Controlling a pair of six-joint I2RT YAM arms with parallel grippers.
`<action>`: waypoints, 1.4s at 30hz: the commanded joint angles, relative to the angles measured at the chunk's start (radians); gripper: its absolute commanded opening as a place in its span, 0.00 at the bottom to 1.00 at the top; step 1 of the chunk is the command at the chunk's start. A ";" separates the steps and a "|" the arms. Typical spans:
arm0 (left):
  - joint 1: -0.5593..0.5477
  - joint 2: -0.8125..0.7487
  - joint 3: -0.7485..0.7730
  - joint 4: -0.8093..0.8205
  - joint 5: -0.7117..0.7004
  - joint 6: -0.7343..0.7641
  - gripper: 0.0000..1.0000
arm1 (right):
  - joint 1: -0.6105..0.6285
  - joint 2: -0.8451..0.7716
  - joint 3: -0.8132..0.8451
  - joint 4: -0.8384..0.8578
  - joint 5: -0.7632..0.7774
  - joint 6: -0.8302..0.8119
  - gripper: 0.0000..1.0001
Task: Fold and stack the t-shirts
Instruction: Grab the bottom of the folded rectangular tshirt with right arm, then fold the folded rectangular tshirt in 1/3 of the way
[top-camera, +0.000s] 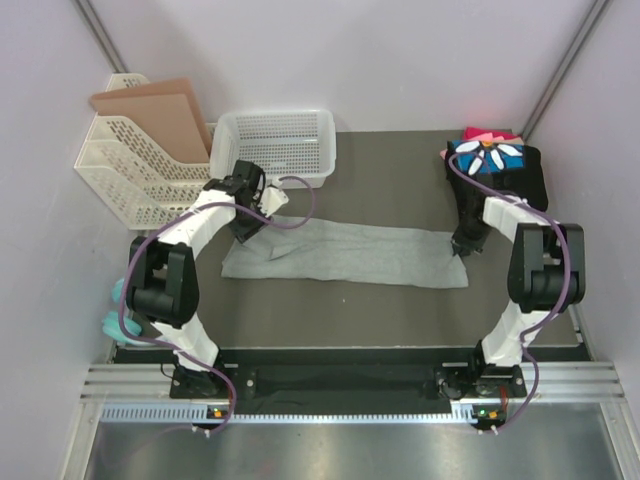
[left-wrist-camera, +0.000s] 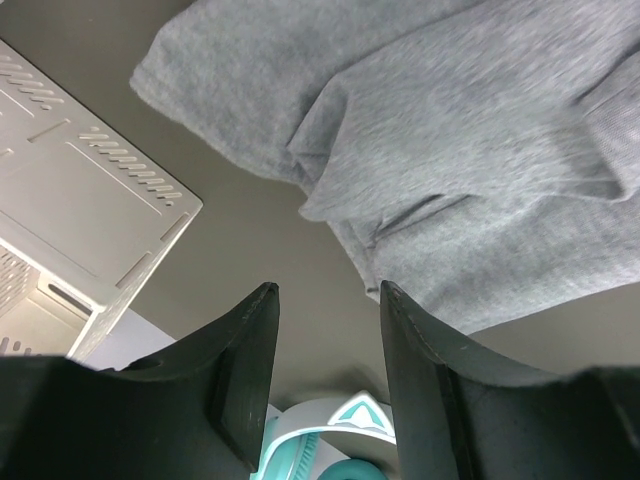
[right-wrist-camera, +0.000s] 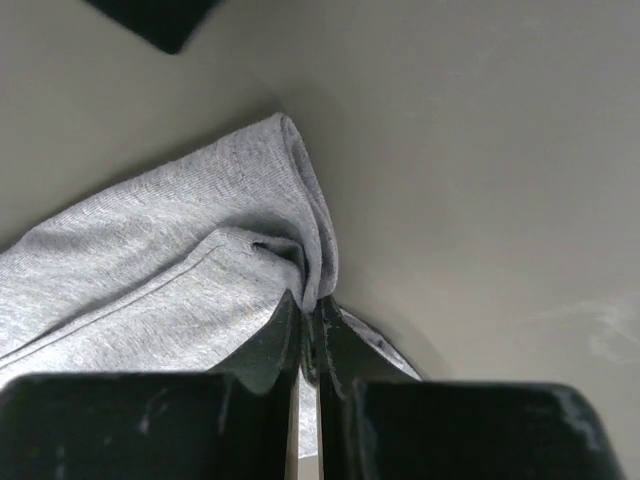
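Note:
The heather-grey t-shirt (top-camera: 345, 254) lies folded into a long strip across the middle of the dark mat. My left gripper (top-camera: 247, 225) is open and empty just above the strip's left end; its wrist view shows the grey cloth (left-wrist-camera: 450, 150) beyond the spread fingers (left-wrist-camera: 250, 360). My right gripper (top-camera: 466, 243) is shut on the strip's right corner; the wrist view shows the grey cloth (right-wrist-camera: 200, 270) pinched between the closed fingertips (right-wrist-camera: 285, 325). A folded stack, black and blue with a white daisy (top-camera: 492, 160) over pink and red shirts (top-camera: 488, 134), sits at the back right.
A white mesh basket (top-camera: 275, 143) stands at the back centre. A white file rack (top-camera: 135, 165) holding brown board stands at the back left, its corner showing in the left wrist view (left-wrist-camera: 80, 210). Teal headphones (top-camera: 113, 308) lie off the mat's left edge.

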 joint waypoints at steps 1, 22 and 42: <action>0.002 -0.031 -0.007 0.026 0.021 -0.019 0.50 | -0.023 -0.057 0.042 -0.098 0.137 -0.012 0.00; 0.018 -0.143 -0.102 0.050 -0.009 0.035 0.51 | 0.592 0.191 0.552 -0.335 0.236 0.135 0.00; 0.038 -0.158 -0.166 0.082 -0.011 0.053 0.51 | 0.770 0.383 0.836 -0.402 0.212 0.183 0.00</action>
